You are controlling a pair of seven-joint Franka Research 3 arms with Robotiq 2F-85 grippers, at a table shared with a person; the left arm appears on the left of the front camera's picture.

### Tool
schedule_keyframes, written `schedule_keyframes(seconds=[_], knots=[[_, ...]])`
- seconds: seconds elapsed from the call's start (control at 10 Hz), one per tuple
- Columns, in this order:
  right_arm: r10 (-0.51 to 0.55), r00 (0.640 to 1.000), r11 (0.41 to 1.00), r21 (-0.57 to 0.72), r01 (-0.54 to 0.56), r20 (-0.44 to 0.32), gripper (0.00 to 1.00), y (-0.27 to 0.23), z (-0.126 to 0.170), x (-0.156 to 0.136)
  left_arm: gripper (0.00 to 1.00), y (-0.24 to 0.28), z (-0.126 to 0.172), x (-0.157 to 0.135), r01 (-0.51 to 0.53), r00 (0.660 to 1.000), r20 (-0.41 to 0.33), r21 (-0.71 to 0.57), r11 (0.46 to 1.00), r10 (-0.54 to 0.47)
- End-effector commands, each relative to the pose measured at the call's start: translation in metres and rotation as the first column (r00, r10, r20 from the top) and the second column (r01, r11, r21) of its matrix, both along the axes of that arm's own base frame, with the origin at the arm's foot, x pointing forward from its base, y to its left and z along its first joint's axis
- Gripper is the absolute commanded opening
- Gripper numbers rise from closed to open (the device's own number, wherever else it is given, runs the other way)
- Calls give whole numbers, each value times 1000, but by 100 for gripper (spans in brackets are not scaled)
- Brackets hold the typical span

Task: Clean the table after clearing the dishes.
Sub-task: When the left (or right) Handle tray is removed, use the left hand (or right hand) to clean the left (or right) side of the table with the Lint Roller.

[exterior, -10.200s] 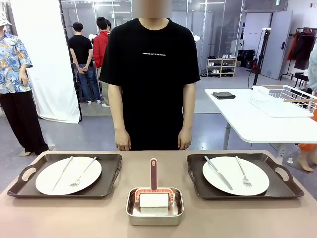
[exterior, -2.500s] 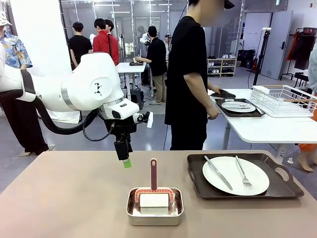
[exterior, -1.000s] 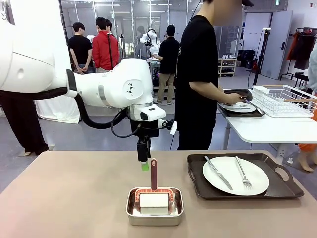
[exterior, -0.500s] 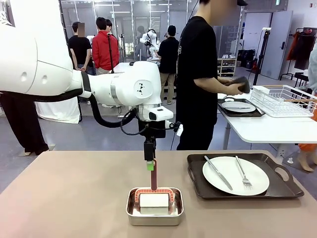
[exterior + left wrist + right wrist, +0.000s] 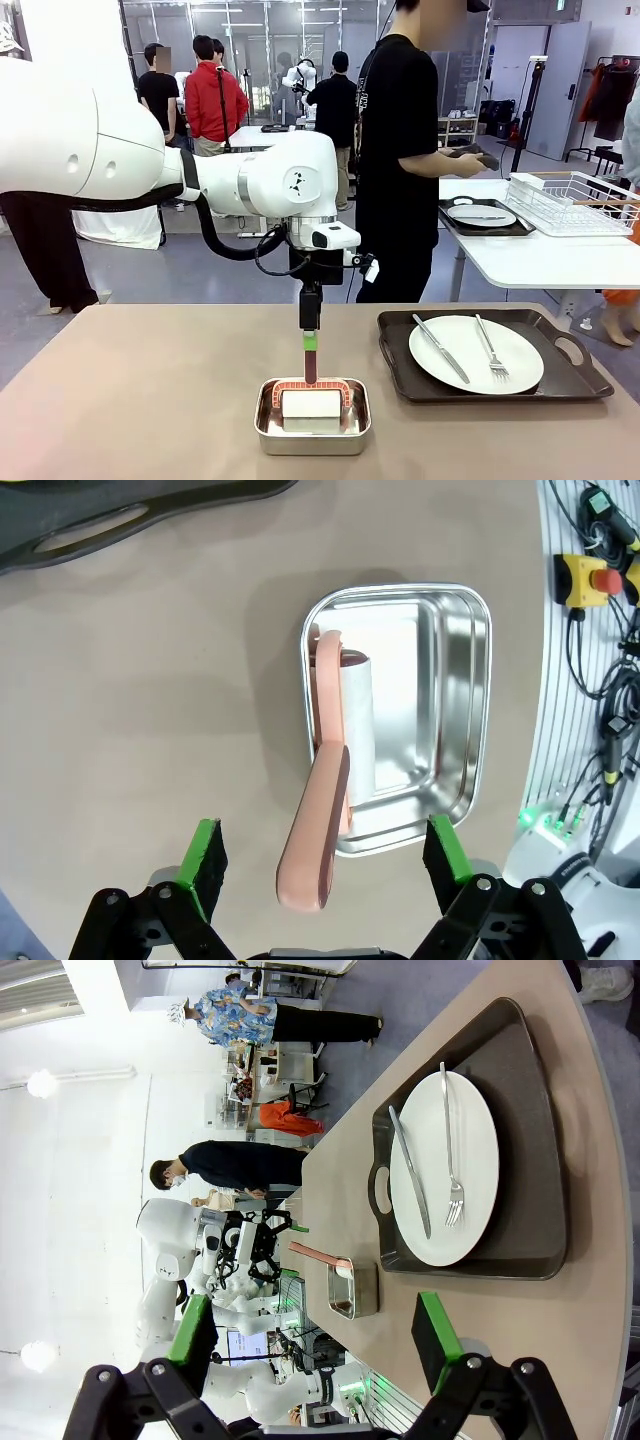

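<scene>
We have the left gripper [image 5: 310,343] poised fingers-down over the middle of the large beige-brown matte table [image 5: 150,400]. Its jaws are spread wide and hold nothing. They straddle the top end of the salmon-pink plastic handle [image 5: 310,367] of a cleaning roller, whose white roll [image 5: 311,404] lies in the small rectangular steel pan [image 5: 312,437].

To do this pick-up well, we judge the gripper should sink a little, so its green pads [image 5: 207,857] face the handle's flat sides. It should then close evenly and lift straight up. The handle leans, so a one-sided touch could tip the roller or drag the pan.

Clearing looks half done. A dark brown rectangular handled tray [image 5: 398,372] sits on the table's right part, carrying a round white plate [image 5: 476,375], a silver knife [image 5: 440,348] and a silver fork [image 5: 489,352]. A second plate [image 5: 482,215] rests on the smaller white table [image 5: 530,258] beside the person [image 5: 400,150].

The front view gives us height – the pads are about level with the handle's tip – but it sees the gripper edge-on, so the jaw gap cannot be read there. The left wrist view supplies that: the handle's end lies roughly midway between the pads, touching neither. The right wrist view adds the right gripper [image 5: 310,1345], wide open and empty, off beyond the table's end and looking along it at the loaded tray.
</scene>
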State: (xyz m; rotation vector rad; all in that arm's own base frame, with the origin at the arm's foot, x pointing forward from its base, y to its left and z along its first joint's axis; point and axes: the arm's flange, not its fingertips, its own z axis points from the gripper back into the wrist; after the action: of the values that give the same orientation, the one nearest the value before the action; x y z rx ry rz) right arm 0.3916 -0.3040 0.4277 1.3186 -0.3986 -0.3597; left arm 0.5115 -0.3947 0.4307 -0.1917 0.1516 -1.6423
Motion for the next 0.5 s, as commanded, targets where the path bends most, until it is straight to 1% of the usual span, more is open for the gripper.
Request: schedule_keyframes(seconds=[0.0, 0.4], knots=[[-1, 1000, 1000, -1, 1, 3, 100, 0, 3, -1, 100, 0, 0, 0, -11, 1000, -5, 39, 999, 11], [-1, 1000, 1000, -1, 1, 3, 100, 0, 3, -1, 100, -1, -10, -5, -5, 1000, -16, 44, 999, 6]])
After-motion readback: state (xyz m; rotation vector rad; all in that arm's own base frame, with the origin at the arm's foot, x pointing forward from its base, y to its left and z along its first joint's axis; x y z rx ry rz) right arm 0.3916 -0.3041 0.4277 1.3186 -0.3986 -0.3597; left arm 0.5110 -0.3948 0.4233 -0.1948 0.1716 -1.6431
